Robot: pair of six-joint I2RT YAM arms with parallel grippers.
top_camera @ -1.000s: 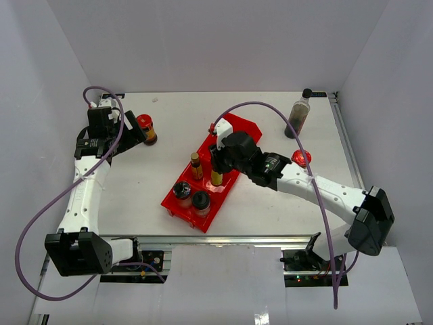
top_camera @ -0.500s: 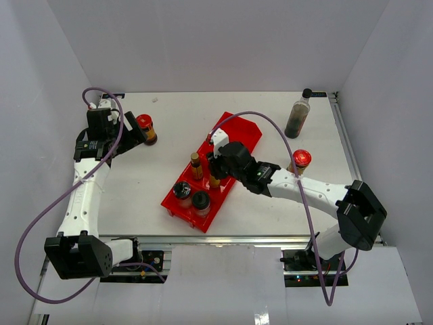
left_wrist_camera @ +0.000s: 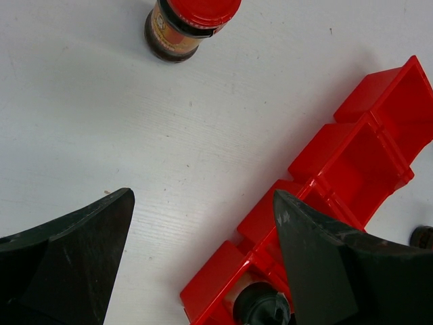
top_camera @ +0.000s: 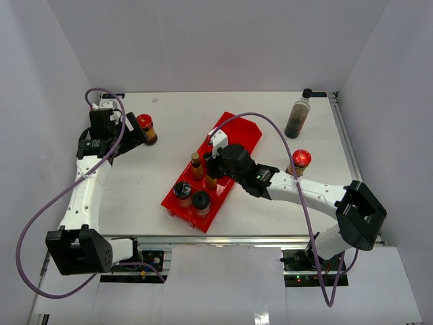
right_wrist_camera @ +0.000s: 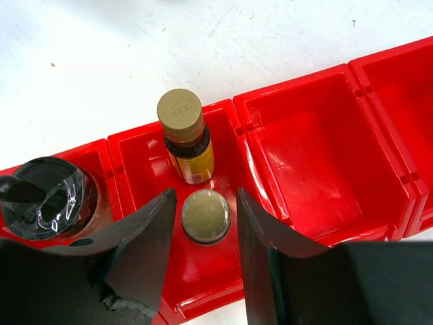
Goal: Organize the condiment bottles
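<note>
Red bin: R arm reaches over, gripper straddling slim bottle.

From overhead, my right arm mostly hides the nearer slim bottle in the red bin. On the right wrist camera I see only that bottle's cap. Its body is out of sight below, and I cannot tell whether the right pincer presses it. A black-lidded jar sits partly behind a finger. The left wrist camera crops the red-lidded jar at the top and a black cap at the bottom. A dark speck at the right edge shows too little to name.
</note>
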